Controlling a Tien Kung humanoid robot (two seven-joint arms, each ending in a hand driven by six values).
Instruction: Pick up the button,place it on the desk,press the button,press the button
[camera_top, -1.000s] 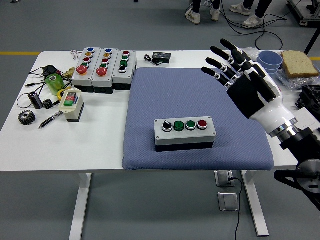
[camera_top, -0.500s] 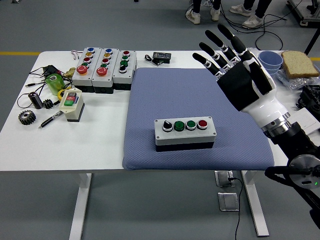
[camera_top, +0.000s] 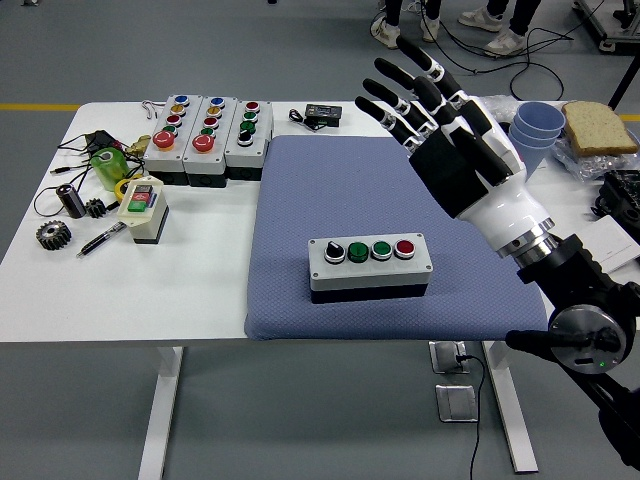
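Button box (camera_top: 370, 266) sits on the blue pad (camera_top: 330, 190), near its front edge, on the white tabletop (camera_top: 150, 290). Top row left to right: black knob, two green buttons, one red. Right hand (camera_top: 440, 120) hovers above the pad's far right part, fingers spread apart, holding nothing, well clear of the box. Three more button boxes (camera_top: 208, 138) stand at far left.

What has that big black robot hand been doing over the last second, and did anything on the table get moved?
The right hand, black with white finger joints, has swung leftward in over the blue padded mat, fingers open, holding nothing. It took hold of nothing and let nothing go. The grey button box with a black knob, two green buttons and a red one stayed put on the mat, as did the three button boxes at the far left.
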